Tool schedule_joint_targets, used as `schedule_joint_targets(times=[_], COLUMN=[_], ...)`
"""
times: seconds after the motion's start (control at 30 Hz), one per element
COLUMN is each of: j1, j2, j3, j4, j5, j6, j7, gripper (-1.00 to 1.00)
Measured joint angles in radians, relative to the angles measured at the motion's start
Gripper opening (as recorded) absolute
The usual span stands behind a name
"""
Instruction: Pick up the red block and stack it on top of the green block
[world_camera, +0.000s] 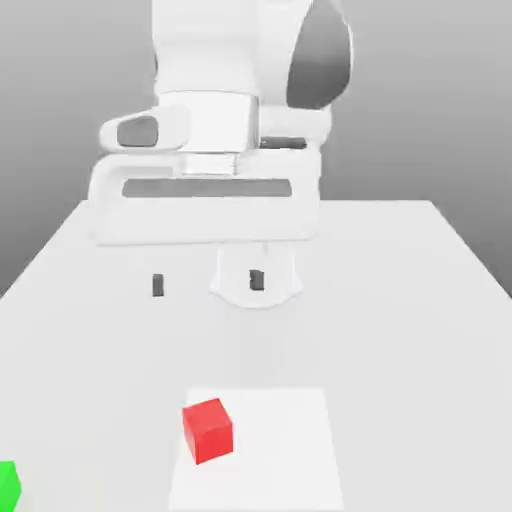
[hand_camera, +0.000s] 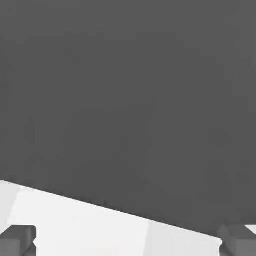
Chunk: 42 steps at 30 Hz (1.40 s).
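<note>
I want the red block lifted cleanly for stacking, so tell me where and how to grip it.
Grip the red block across two opposite upright sides, coming straight down from above. It is a small cube lying flat on the white patch, its sides turned askew to the patch's edges, so the open gripper should probably turn to match them. Nothing sits on its top.

I see matt, smooth faces on the red block (world_camera: 208, 431); the table (world_camera: 400, 340) looks smooth, too.
</note>
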Motion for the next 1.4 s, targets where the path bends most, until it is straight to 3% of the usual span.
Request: schedule_joint_targets(times=[0.2, 0.37, 0.4, 0.63, 0.83, 1.33, 1.4], j1=[-0.020, -0.060, -0.072, -0.076, -0.057, -0.237, -0.258], j2=[0.220, 0.402, 0.433, 0.438, 0.252, 0.502, 0.557], j3=[-0.010, 0.046, 0.061, 0.065, 0.023, -0.177, -0.179], j4=[-0.090, -0.075, -0.071, -0.070, -0.095, 0.423, 0.462], j5=[0.051, 0.132, 0.144, 0.143, 0.055, 0.207, 0.238], j6=[0.121, 0.266, 0.293, 0.296, 0.136, -0.158, -0.146], j7=[-0.176, -0.251, -0.260, -0.260, -0.191, 0.194, 0.207], gripper=[0.00, 0.00, -1.00, -1.00, -1.00, -1.00, -1.00])
